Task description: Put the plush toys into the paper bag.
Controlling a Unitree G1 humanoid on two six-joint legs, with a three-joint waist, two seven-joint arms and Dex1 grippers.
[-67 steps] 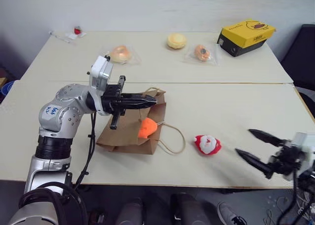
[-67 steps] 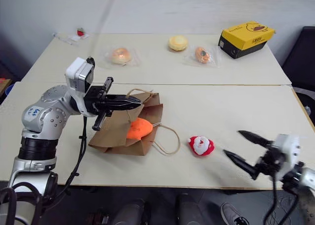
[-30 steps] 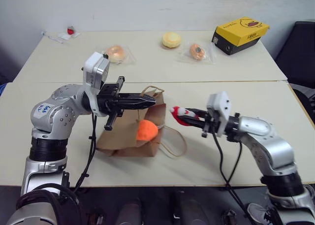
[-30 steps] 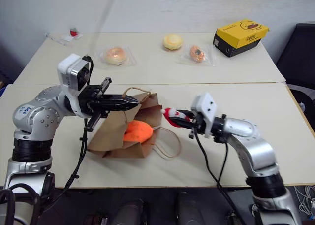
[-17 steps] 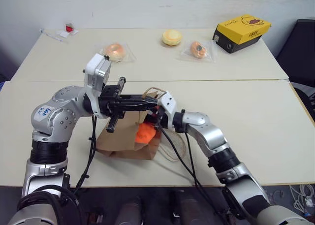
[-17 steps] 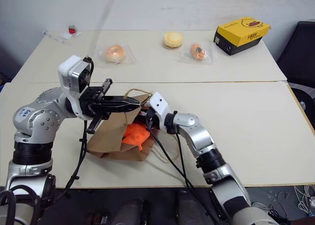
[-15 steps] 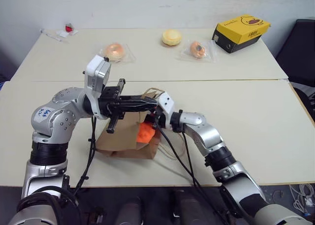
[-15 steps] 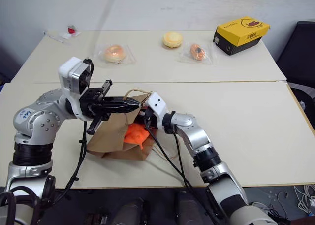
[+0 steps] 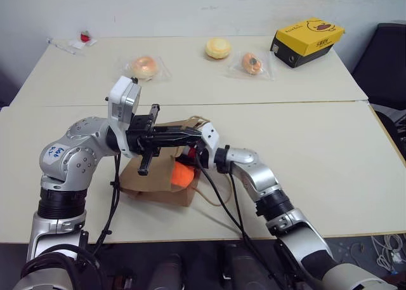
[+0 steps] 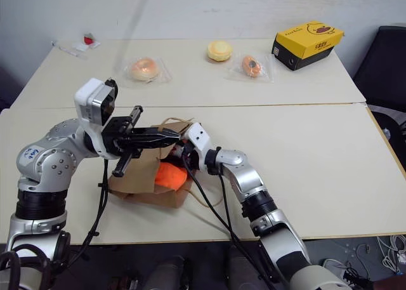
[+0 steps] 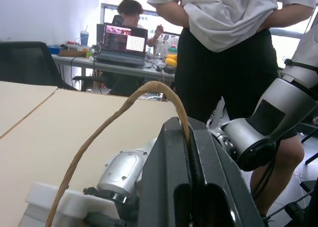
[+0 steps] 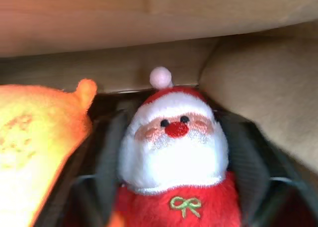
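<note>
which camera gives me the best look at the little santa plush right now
The right wrist view: the Santa plush faces the camera between the right end effector's spread fingers, inside the paper bag beside the orange plush. In the head views just a sliver of red shows at the bag's mouth, mostly hidden.

My arms are silver-grey metal with black ribbed joints. A white wrist block tops my left end effector point(image 9: 184, 135); black cables trail below.

We see a plain brown paper bag point(image 9: 155, 176), a bright orange fish toy point(image 9: 183, 174), a red-and-white Santa toy point(image 12: 175, 157) with a green bow, a yellow box point(image 9: 307, 41), and a beige counter point(image 9: 317, 144).
</note>
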